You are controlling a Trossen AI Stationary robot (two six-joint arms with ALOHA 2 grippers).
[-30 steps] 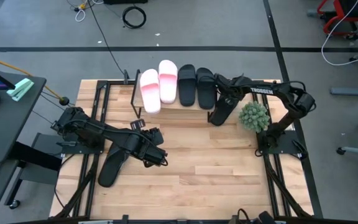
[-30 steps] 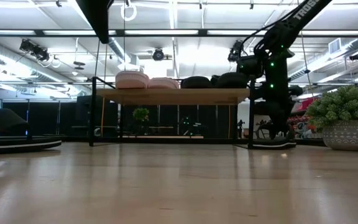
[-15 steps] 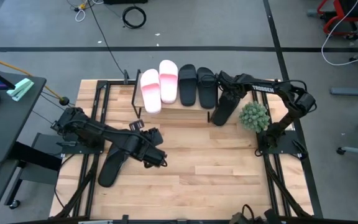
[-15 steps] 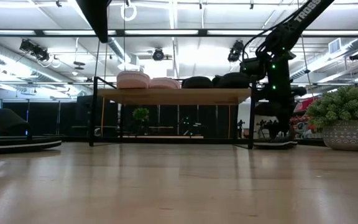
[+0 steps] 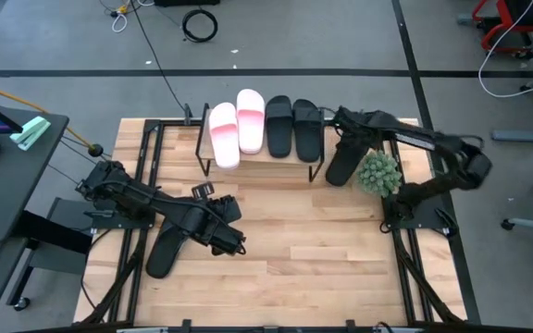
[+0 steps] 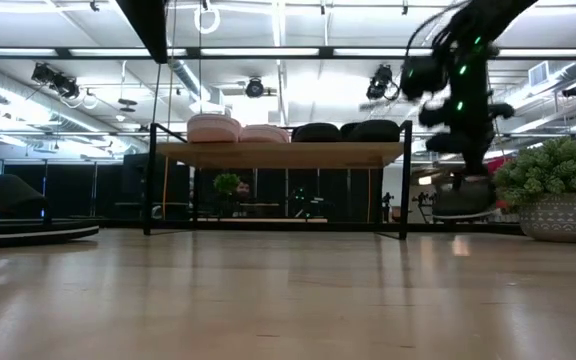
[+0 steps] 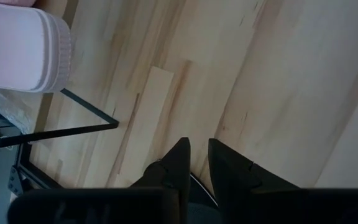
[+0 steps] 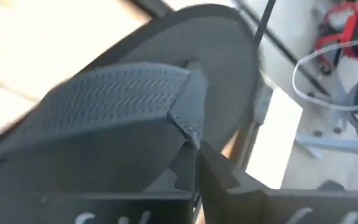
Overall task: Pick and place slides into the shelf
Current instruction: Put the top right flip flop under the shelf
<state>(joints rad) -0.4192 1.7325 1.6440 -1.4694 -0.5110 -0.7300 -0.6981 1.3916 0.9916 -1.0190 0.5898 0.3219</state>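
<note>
The shelf stands at the table's far middle. Two pale pink slides and two black slides lie side by side on its top. My right gripper is shut on another black slide, held in the air just right of the shelf, next to the potted plant. A further black slide lies flat on its sole at the table's left, partly under my left arm. My left gripper is slightly open and empty over bare wood near the table's middle left. My right gripper holds the black slide by its ribbed strap, at the strap's edge. The fingers come from above. The slide hangs below them with its sole clear of the table.
The potted plant stands close on the right of the held slide. The shelf's black frame post is close on its left. There is bare tabletop in the near middle.
My right gripper has gone up and a little toward the table's right edge, toward the plant. The black slide it holds stood on the table beside the shelf's right post and is now lifted clear.
</note>
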